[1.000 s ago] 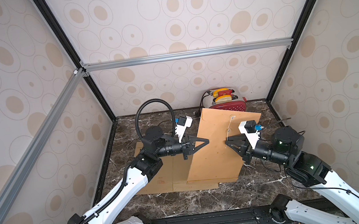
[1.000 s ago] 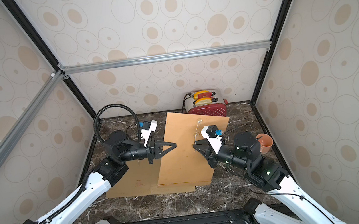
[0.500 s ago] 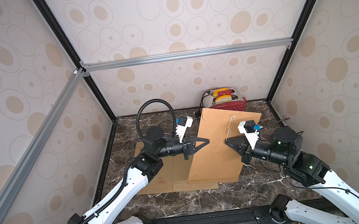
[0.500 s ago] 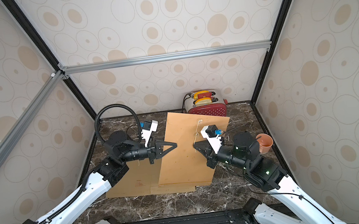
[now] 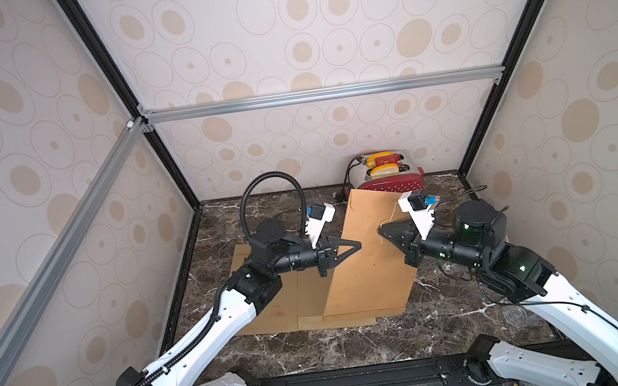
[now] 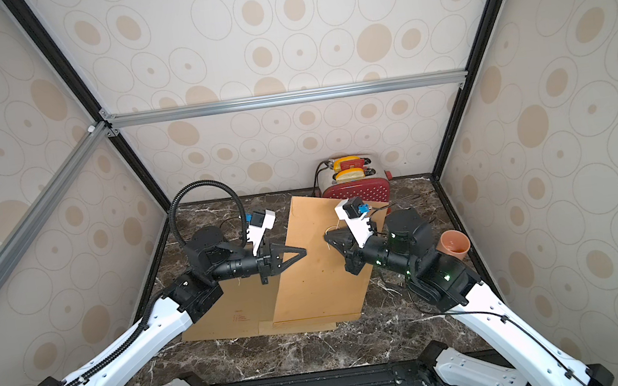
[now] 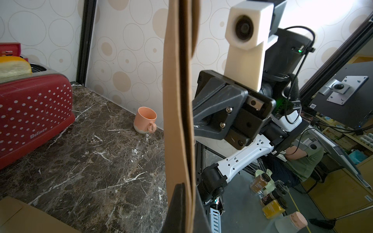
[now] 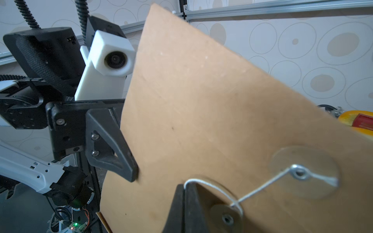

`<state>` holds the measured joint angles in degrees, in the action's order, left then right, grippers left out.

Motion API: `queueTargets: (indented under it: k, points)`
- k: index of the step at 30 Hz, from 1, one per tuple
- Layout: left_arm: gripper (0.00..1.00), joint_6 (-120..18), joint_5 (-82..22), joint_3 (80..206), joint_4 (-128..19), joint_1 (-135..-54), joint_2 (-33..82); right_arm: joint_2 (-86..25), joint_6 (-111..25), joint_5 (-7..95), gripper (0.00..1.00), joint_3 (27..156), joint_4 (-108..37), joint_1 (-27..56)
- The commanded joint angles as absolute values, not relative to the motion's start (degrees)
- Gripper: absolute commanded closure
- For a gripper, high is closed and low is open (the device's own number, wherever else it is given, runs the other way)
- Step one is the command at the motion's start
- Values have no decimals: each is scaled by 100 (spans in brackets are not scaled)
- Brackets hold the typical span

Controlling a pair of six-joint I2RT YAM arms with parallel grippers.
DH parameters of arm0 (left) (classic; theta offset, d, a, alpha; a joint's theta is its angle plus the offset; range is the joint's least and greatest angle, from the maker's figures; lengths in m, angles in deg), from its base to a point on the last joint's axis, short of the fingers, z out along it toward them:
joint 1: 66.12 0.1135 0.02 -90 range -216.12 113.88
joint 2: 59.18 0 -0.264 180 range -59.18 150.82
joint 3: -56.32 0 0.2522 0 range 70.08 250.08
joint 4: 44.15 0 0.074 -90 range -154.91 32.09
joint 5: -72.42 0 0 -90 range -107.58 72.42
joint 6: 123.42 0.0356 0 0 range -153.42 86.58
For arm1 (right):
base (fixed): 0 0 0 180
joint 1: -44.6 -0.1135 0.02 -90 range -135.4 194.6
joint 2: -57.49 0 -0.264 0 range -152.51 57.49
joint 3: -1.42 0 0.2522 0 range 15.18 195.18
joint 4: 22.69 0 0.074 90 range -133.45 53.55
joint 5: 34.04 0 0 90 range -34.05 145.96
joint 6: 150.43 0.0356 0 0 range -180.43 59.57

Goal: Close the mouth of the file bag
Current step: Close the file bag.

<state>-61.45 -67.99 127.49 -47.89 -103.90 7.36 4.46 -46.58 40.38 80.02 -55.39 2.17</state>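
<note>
We've got left gripper [image 5: 358,243] clamped on the bag [image 5: 369,274] edge, bag standing tilted; right gripper [image 5: 381,229] pinched fully closed on the string [image 8: 264,185] beside the lower disc [image 8: 218,211].

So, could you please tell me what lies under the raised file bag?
At least one more brown file bag lies flat on the marble table, showing past the raised file bag on its left and near sides. The rest, and anything else beneath, is covered.
</note>
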Motion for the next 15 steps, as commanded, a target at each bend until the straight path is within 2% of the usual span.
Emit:
queueTargets:
  k: [1,7,15]
  points:
    - [100,-6162,-6926,12712,-4441,-10444,660,393,-4503,3950,100,8141,-5678,229]
    - [100,-6488,-7338,12574,-3764,-10446,587,530,-4304,3996,100,7952,-5864,244]
    - [100,-6224,-7556,12695,-4038,-10444,600,658,-4026,3561,100,7952,-6134,286]
